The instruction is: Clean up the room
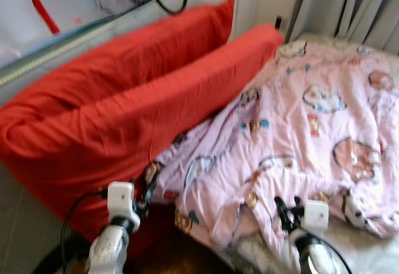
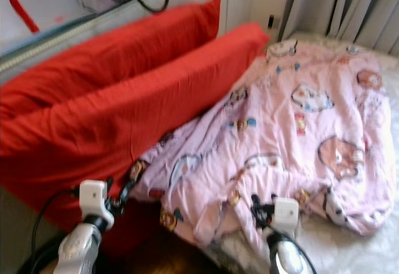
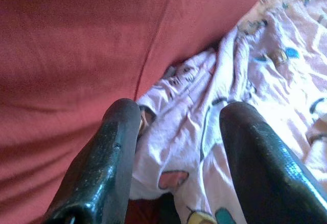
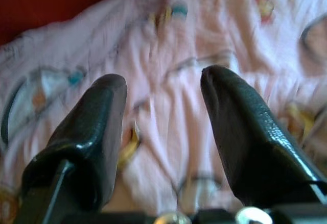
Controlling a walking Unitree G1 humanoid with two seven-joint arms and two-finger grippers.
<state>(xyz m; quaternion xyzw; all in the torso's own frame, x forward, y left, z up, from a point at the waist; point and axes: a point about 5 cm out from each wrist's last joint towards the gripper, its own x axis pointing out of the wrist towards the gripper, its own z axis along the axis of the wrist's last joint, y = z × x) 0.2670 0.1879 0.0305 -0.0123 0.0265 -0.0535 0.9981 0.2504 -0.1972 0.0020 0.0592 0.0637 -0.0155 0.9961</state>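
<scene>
Rumpled pink cartoon-print quilt (image 1: 299, 143), plump red pillows (image 1: 124, 112), left gripper (image 3: 179, 132) and right gripper (image 4: 163, 101) spread, empty.

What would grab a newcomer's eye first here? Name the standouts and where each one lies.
First, the two big red pillows, stacked along the robot's left and leaning against the pale headboard. Next, the crumpled pink cartoon-print quilt, spread over the bed to the right with its edge against the lower pillow. Low in front, the left gripper and right gripper are both open, pointed at the quilt's near edge.
</scene>
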